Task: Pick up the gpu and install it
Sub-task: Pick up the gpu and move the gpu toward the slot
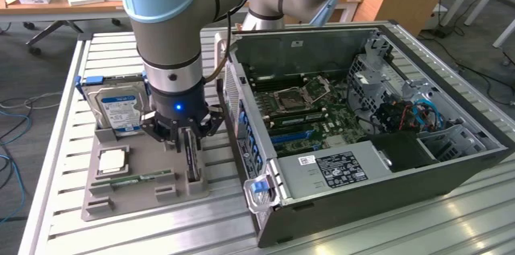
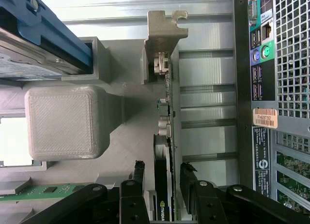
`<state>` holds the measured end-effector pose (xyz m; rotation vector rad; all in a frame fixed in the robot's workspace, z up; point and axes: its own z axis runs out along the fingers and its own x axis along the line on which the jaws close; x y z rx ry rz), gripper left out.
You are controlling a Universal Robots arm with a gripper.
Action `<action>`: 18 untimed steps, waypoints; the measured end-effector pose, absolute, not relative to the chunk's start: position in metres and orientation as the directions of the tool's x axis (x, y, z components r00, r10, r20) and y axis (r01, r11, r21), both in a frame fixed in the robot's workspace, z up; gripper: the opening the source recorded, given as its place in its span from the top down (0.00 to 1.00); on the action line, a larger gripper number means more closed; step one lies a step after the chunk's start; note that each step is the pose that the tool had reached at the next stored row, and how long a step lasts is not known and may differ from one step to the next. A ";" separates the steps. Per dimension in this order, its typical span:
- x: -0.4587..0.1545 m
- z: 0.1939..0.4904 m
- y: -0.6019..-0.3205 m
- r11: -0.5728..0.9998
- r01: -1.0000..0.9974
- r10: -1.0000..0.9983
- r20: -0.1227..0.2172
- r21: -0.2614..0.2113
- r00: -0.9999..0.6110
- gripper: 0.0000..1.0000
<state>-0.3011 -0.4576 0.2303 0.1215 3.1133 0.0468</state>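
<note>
The gpu stands on its edge in a slot of the grey holder tray, its green card, black cooler and silver end bracket seen edge-on in the wrist view. My gripper has come straight down over it. In the wrist view the gripper straddles the gpu, one black finger on each side with a small gap between each finger and the card. The gripper is open and holds nothing.
A silver hard drive with a blue-white label stands at the tray's far end. A memory stick and a processor lie on the tray. The open computer case lies to the exterior view's right, motherboard exposed.
</note>
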 end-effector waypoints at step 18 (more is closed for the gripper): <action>-0.301 0.230 -0.459 0.997 0.077 0.078 -0.024 0.031 -0.997 0.57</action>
